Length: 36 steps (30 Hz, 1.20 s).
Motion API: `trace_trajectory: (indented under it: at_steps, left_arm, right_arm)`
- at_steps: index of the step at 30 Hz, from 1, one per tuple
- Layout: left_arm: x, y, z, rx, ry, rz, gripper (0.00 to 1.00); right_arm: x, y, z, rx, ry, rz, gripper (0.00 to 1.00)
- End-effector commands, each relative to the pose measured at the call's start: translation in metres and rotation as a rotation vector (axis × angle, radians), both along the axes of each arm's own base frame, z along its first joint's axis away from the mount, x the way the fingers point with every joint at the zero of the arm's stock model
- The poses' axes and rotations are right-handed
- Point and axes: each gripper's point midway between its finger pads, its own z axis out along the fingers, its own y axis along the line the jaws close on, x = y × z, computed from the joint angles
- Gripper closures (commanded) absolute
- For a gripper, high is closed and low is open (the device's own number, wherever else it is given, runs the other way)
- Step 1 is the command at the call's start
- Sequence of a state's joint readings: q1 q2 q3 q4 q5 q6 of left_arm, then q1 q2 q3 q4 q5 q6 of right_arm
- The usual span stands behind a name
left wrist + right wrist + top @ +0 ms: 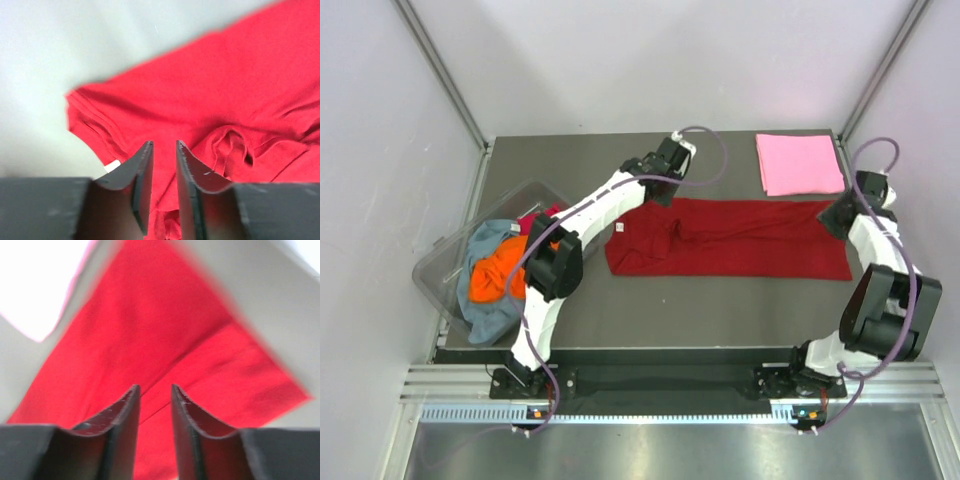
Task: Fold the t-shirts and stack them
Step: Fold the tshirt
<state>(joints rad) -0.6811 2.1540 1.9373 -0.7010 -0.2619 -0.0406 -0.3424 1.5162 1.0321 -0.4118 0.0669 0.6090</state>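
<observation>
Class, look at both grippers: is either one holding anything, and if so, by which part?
Nothing is held. The left gripper and right gripper both hover with jaws parted over the dark red cloth t-shirt, gripping none of it.

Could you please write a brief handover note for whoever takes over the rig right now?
Left pincer: open, empty, over the dark red t-shirt near its label end.
Right pincer: open, empty, over its other end.
Done: pink t-shirt folded at the far right corner; red one in a long band mid-table.
To do: finish folding red, stack on pink, then the remaining shirts in the tub.
</observation>
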Motion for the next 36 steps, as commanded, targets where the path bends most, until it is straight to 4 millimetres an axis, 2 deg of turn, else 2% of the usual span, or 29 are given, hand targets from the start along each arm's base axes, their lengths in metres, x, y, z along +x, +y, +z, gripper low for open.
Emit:
trace_trajectory:
  at_steps: [1, 2, 3, 4, 5, 6, 7, 8, 9, 10, 11, 12, 13, 14, 15, 16, 17, 18, 19, 20, 22, 23, 25, 26, 30, 36]
  left_arm:
    - [0.013, 0.001, 0.05, -0.088, -0.051, 0.044, 0.69]
    - [0.012, -0.002, 0.061, -0.129, -0.053, 0.052, 0.68]
    - [0.011, 0.001, 0.066, -0.147, -0.049, 0.061, 0.68]
    - [0.009, 0.009, 0.083, -0.183, -0.057, 0.079, 0.68]
    - [0.001, 0.012, 0.08, -0.223, -0.012, 0.096, 0.69]
    - [-0.006, 0.019, 0.099, -0.271, -0.015, 0.105, 0.69]
    - [-0.006, 0.032, 0.103, -0.3, -0.003, 0.134, 0.7]
    - [-0.016, 0.041, 0.093, -0.317, 0.04, 0.165, 0.7]
    - [-0.025, 0.043, 0.096, -0.358, 0.069, 0.151, 0.71]
    - [-0.031, 0.058, 0.114, -0.389, 0.043, 0.168, 0.71]
    - [-0.045, 0.063, 0.1, -0.4, 0.095, 0.168, 0.71]
    - [-0.055, 0.074, 0.116, -0.437, 0.08, 0.165, 0.71]
    - [-0.062, 0.08, 0.115, -0.445, 0.091, 0.171, 0.71]
    - [-0.074, 0.088, 0.1, -0.435, 0.13, 0.188, 0.71]
    - [-0.082, 0.096, 0.11, -0.465, 0.117, 0.191, 0.71]
    - [-0.088, 0.102, 0.107, -0.471, 0.123, 0.197, 0.71]
    - [-0.098, 0.108, 0.093, -0.465, 0.158, 0.218, 0.7]
    - [-0.104, 0.114, 0.101, -0.49, 0.135, 0.225, 0.7]
    - [-0.112, 0.118, 0.09, -0.496, 0.163, 0.255, 0.7]
    - [-0.116, 0.12, 0.091, -0.511, 0.155, 0.263, 0.7]
    - [-0.121, 0.124, 0.103, -0.556, 0.098, 0.269, 0.7]
    - [-0.126, 0.129, 0.091, -0.552, 0.108, 0.297, 0.69]
    - [-0.127, 0.131, 0.099, -0.591, 0.048, 0.292, 0.68]
    - [-0.133, 0.13, 0.086, -0.595, 0.071, 0.289, 0.68]
    - [-0.144, 0.118, 0.071, -0.634, 0.13, 0.231, 0.71]
    - [-0.147, 0.119, 0.057, -0.611, 0.156, 0.225, 0.74]
  right_arm:
    - [0.028, 0.055, 0.055, -0.056, -0.214, 0.304, 0.66]
    - [0.034, 0.083, 0.061, -0.045, -0.252, 0.41, 0.63]
    - [0.044, 0.114, 0.076, -0.022, -0.339, 0.567, 0.62]
    - [0.049, 0.134, 0.085, -0.014, -0.381, 0.658, 0.61]
    - [0.049, 0.172, 0.091, -0.007, -0.412, 0.783, 0.61]
    - [0.051, 0.185, 0.094, -0.056, -0.421, 0.854, 0.61]
    - [0.047, 0.229, 0.099, -0.078, -0.434, 0.971, 0.6]
    - [0.044, 0.243, 0.097, -0.11, -0.414, 1.014, 0.6]
    - [0.045, 0.25, 0.094, -0.133, -0.385, 1.008, 0.61]
    - [0.049, 0.263, 0.092, -0.113, -0.364, 1.021, 0.61]
    - [0.043, 0.284, 0.087, -0.047, -0.34, 1.023, 0.6]
    - [0.043, 0.29, 0.069, -0.014, -0.279, 0.996, 0.59]
    - [0.039, 0.303, 0.066, 0.015, -0.257, 0.984, 0.56]
    - [0.036, 0.307, 0.057, 0.046, -0.226, 0.953, 0.55]
    - [0.033, 0.318, 0.053, 0.125, -0.22, 0.911, 0.53]
    - [0.025, 0.323, 0.037, 0.158, -0.188, 0.887, 0.5]
    - [0.017, 0.334, 0.032, 0.225, -0.162, 0.811, 0.49]
    - [0.014, 0.337, 0.026, 0.235, -0.156, 0.77, 0.49]
    - [0.001, 0.345, 0.016, 0.256, -0.133, 0.754, 0.48]
    - [-0.002, 0.351, 0.013, 0.314, -0.127, 0.678, 0.47]
    - [-0.015, 0.363, 0.006, 0.357, -0.126, 0.65, 0.47]
    - [-0.015, 0.368, 0.007, 0.39, -0.131, 0.62, 0.47]
    - [-0.019, 0.377, 0.004, 0.397, -0.12, 0.6, 0.48]
    - [-0.022, 0.379, 0.001, 0.407, -0.099, 0.577, 0.49]
    - [-0.025, 0.384, 0.0, 0.416, -0.115, 0.532, 0.5]
    - [-0.028, 0.404, -0.004, 0.431, -0.091, 0.548, 0.51]
